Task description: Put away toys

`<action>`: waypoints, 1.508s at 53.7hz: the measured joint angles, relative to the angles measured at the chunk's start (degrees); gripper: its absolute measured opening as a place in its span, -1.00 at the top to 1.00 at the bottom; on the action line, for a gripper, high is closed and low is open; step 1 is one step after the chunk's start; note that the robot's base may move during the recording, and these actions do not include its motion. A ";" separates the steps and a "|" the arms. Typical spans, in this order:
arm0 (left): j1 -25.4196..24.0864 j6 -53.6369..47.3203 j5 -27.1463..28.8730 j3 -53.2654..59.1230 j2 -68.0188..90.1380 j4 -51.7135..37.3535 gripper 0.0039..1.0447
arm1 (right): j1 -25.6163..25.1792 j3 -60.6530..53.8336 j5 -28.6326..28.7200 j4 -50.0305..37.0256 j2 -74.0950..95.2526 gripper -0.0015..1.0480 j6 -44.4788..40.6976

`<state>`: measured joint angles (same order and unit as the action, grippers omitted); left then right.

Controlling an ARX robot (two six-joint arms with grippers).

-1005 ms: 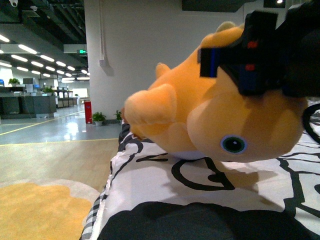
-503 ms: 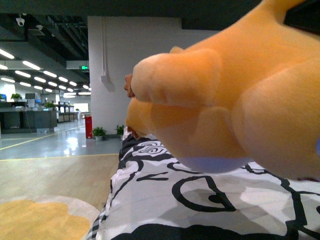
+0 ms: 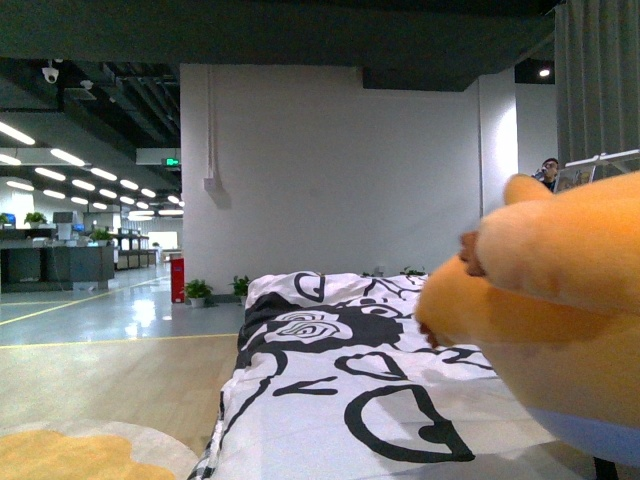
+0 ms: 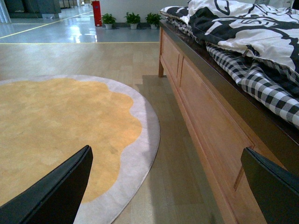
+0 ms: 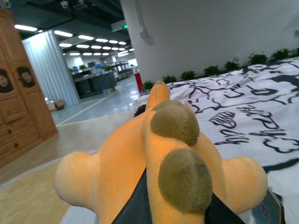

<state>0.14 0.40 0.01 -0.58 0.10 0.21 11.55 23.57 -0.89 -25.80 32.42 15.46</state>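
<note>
An orange plush animal [image 3: 560,310] fills the lower right of the front view, hanging above the bed. In the right wrist view the same plush animal [image 5: 154,158] fills the foreground, with brown patches along a ridge on its body. My right gripper [image 5: 170,205] is shut on it, its dark fingers [image 5: 133,205] pressing into the plush on both sides. My left gripper [image 4: 170,186] is open low over the wooden floor beside the bed, with nothing between its fingers [image 4: 56,191].
A bed with a black-and-white patterned duvet [image 3: 340,380] and a wooden frame [image 4: 205,116] lies ahead. A round yellow rug [image 4: 56,126] covers the floor to its left. A wooden cabinet [image 5: 18,93] stands in the right wrist view. A white wall [image 3: 320,170] is behind.
The plush animal has swung right and down in the front view, from filling most of it to only the lower right. The camera's view has risen, showing more wall and ceiling.
</note>
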 joint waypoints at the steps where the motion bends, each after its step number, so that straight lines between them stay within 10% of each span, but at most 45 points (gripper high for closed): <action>1: 0.00 0.02 -0.02 0.00 0.00 0.00 -0.88 | -0.79 -0.22 -0.22 0.66 -0.61 0.87 0.17; 26: 0.00 0.02 -0.02 0.00 0.00 0.00 -0.88 | -9.66 -1.75 -0.37 8.85 -5.40 0.87 2.97; 32: 0.00 0.02 0.00 0.00 0.00 0.00 -0.88 | -11.21 -0.55 0.66 22.10 -7.34 0.87 -7.39; 81: 0.00 0.00 0.00 0.00 0.00 0.00 -0.88 | -11.47 -17.64 0.46 24.68 -25.97 0.87 -14.36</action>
<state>0.14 0.40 0.01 -0.58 0.10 0.21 0.08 5.93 -0.43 -1.13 6.46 1.10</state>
